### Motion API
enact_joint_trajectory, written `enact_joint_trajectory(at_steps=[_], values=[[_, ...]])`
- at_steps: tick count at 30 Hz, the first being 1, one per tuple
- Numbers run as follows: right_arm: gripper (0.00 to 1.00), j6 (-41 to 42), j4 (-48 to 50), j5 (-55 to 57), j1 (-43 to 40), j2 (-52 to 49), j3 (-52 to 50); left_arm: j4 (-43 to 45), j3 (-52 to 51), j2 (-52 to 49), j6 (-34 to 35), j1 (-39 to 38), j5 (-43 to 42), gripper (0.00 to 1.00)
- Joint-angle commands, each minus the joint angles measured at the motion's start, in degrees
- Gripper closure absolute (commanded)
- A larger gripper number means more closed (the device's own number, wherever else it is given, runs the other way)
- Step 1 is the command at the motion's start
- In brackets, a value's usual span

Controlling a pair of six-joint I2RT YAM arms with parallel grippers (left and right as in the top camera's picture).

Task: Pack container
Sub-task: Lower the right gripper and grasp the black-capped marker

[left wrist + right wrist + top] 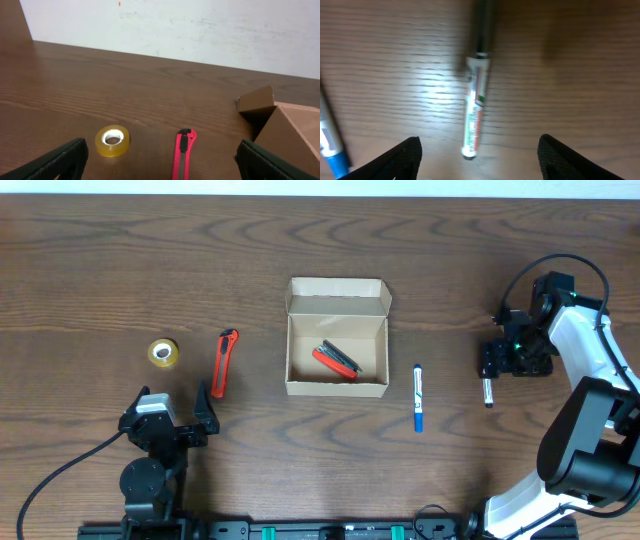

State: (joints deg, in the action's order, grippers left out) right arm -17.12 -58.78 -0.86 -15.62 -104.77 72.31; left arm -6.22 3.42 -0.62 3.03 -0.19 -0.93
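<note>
Currently the right arm reaches down at the right, its gripper [479, 159] spread wide over a marker [474, 109] without gripping it. The left gripper [173, 408] sits near left, released and empty. The open box [337, 388] lies centre.

— What sort of place is this?
— It looks like a robotics lab. A left arm [152, 465] and a right arm [590, 430] stand at the near edge of a dark wood-grain counter [100, 260], above a black rail [330, 531], with a cable [60, 470] trailing off.
— Could it be an office?
— The items are stationery: a tape roll [164, 352], a red cutter [224, 363], a blue marker [419, 398] and a cardboard box [337, 389]. Behind the far edge is a plain white wall [200, 25].
</note>
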Motion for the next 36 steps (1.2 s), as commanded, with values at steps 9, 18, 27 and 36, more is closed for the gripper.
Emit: enact_joint_trajectory(at_steps=[9, 18, 27, 36], values=[[0.27, 3.6, 2.7, 2.0, 0.4, -0.4, -0.5, -1.3, -1.6, 0.4, 0.5, -0.2, -0.2, 0.05], [0.27, 4.6, 8.0, 1.5, 2.1, -0.4, -4.8, -1.3, -1.6, 0.4, 0.5, -0.2, -0.2, 0.05], [0.28, 5.8, 12.0, 1.5, 2.6, -0.4, -8.7, -1.3, -1.6, 0.3, 0.5, -0.2, -0.2, 0.05], [0.29, 6.3, 14.7, 1.4, 2.6, -0.4, -11.8, -1.3, -1.6, 0.4, 0.5, -0.2, -0.2, 0.05]])
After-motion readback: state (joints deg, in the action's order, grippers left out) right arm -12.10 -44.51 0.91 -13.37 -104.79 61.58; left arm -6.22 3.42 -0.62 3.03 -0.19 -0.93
